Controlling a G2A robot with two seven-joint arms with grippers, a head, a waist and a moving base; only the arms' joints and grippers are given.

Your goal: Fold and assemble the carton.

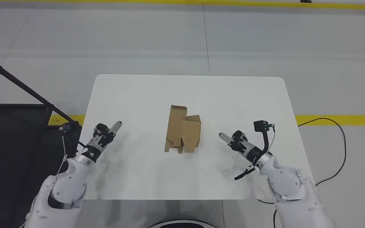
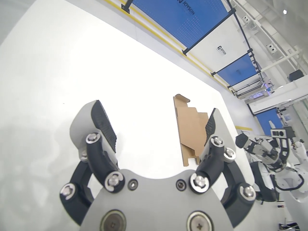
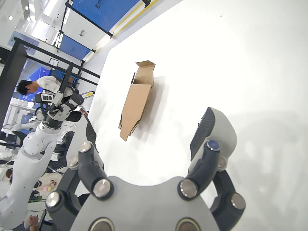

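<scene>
A brown carton (image 1: 183, 130) lies near the middle of the white table (image 1: 137, 97), partly unfolded, with loose flaps at both ends. The left wrist view shows the carton's broad face, partly behind its right finger; the right wrist view shows the carton (image 3: 137, 99) with one end gaping. My left gripper (image 1: 113, 127) hovers over the table to the carton's left, open and holding nothing, as the left gripper (image 2: 156, 118) shows close up. My right gripper (image 1: 227, 138) sits to the carton's right, also open and holding nothing, as the right gripper (image 3: 149, 128) shows.
The table's front edge (image 1: 171, 199) runs just behind both arms. A black stand (image 1: 34, 94) slants at the table's left. A yellow floor line (image 1: 331, 119) lies to the right, with a black cable beside it.
</scene>
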